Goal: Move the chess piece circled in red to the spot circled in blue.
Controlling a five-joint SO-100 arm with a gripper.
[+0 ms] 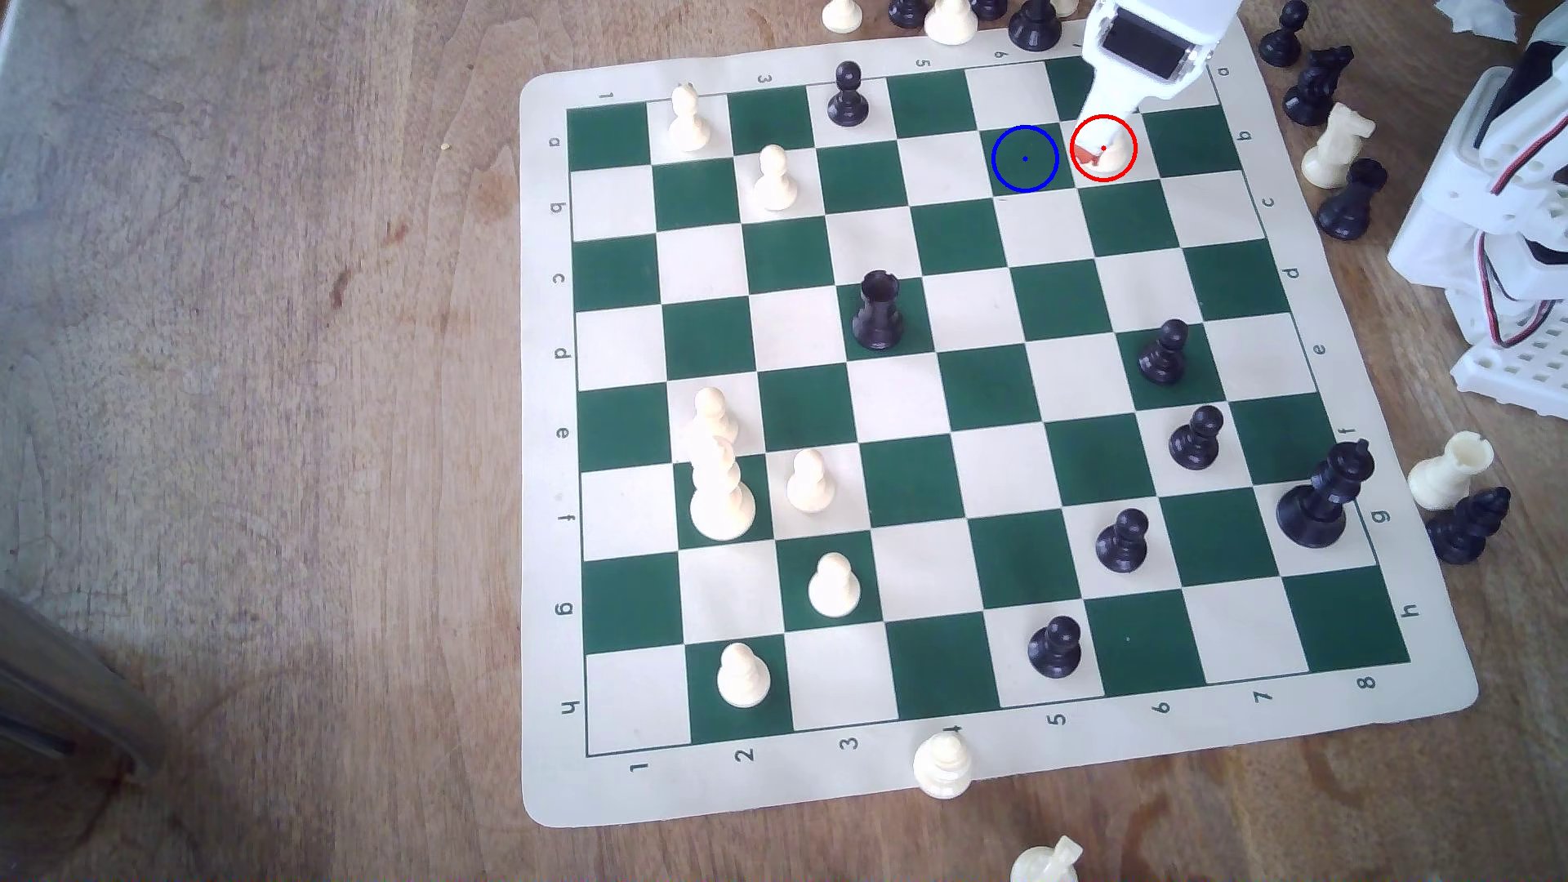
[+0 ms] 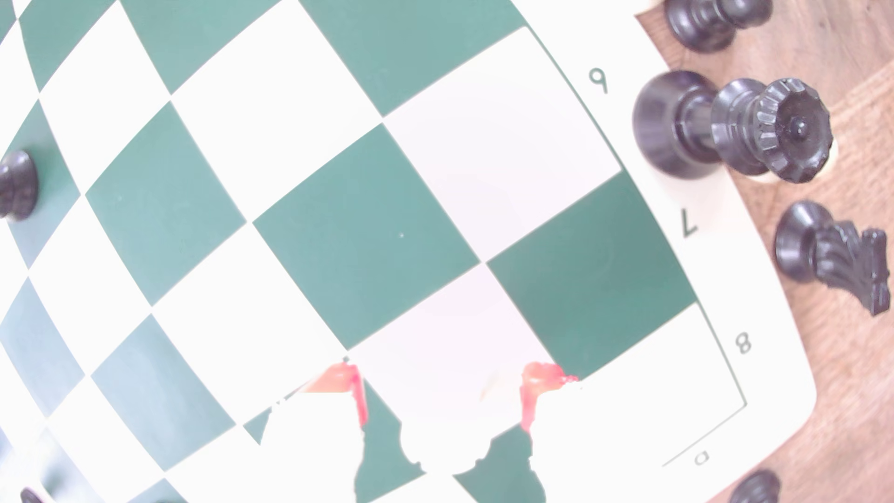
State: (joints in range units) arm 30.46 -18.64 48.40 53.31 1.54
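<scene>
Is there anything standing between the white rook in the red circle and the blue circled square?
Nothing visible: the cream-white plastic rook sits right beside the dark green blue-ringed square, which is bare, with no piece between them.

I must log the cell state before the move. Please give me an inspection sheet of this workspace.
Surface: green-cream chess mat on wooden table.
Job's things: cream rook in red ring; blue-ringed green square beside it, free.
Clutter: captured pieces off the mat, including a black queen and a standing black knight.
Gripper: gripper open, its red-tipped fingers either side of the rook.
Cables: red and black wires on the arm base.
Surroundings: a grey object at the lower left, a white scrap at the top right.
</scene>
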